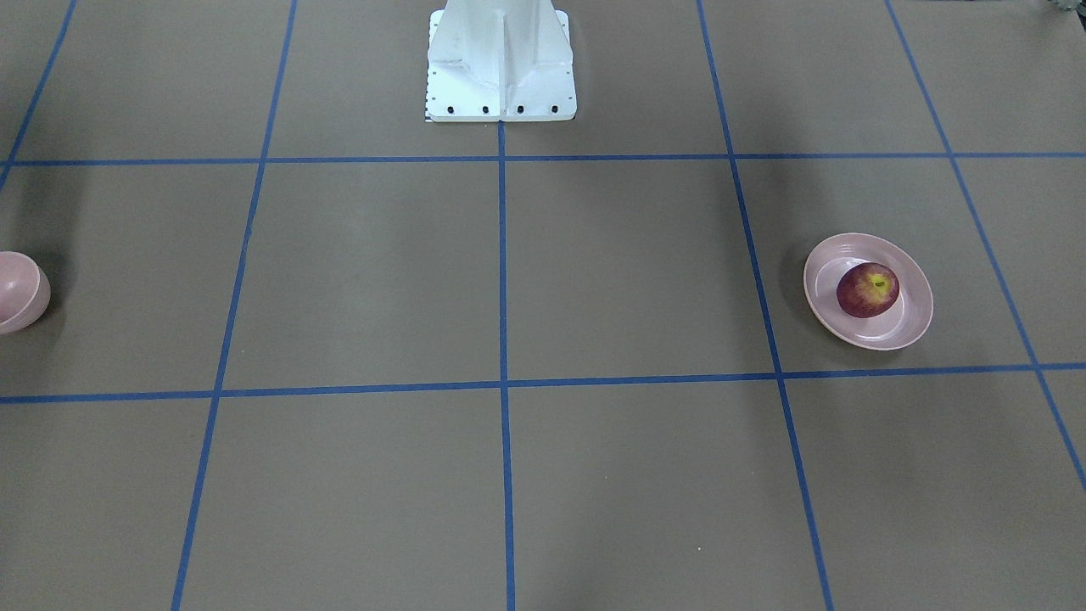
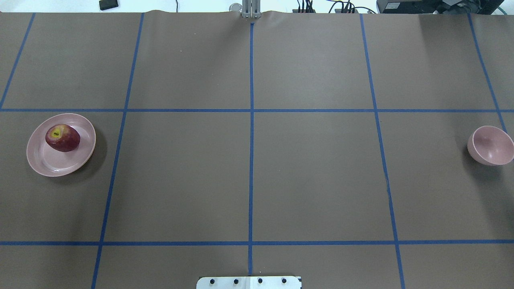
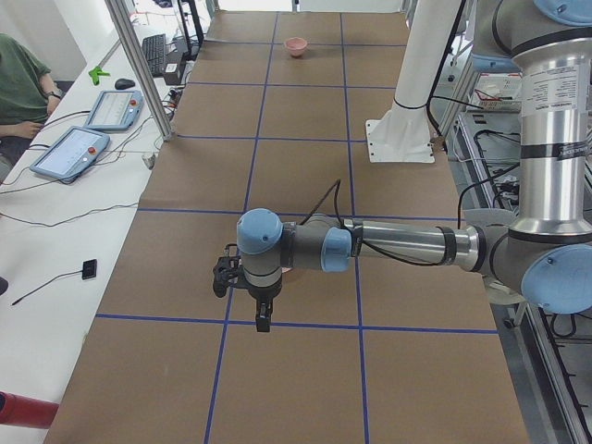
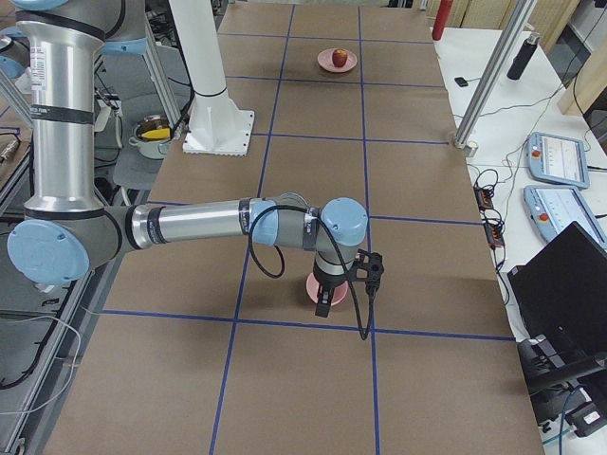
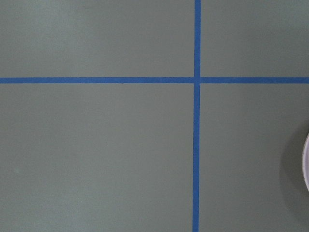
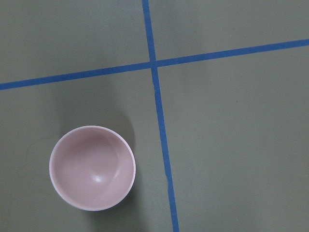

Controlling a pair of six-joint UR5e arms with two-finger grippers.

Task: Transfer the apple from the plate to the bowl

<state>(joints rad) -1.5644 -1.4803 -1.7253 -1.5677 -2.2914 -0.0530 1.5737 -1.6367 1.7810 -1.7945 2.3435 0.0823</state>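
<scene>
We count one apple (image 2: 62, 137), one plate (image 2: 52, 166) and one bowl (image 2: 490, 145) on the worktop (image 2: 313, 172). In the overhead view the plate lies at 9 o'clock and the bowl at 3 o'clock, well apart, at opposite ends. The apple rests on the plate, a little toward 12 o'clock from the plate's middle, its yellow stem patch facing up. The bowl stands upright and holds nothing.

We count seven tape lines (image 2: 251, 160) in that view, all blue. Two run from 9 to 3 o'clock and five run from 6 toward 12 o'clock. One white base (image 1: 501, 64) stands at 12 o'clock in the front-facing view.

We see two arms, each stretched low over the worktop, and two claws. The left claw (image 3: 264, 324) points down at the plate end, and only the left side view shows it, so we cannot tell whether its fingers are spread or pressed together. Its wrist camera catches one tape crossing toward 1 o'clock and a sliver of the plate's rim at 3 o'clock.

The right claw (image 4: 322, 305) points down at the bowl end, just beside the bowl in the right side view. It too shows only from the side, so we cannot tell its state. Its wrist camera shows the bowl at 7 o'clock and one tape crossing toward 12 o'clock.
</scene>
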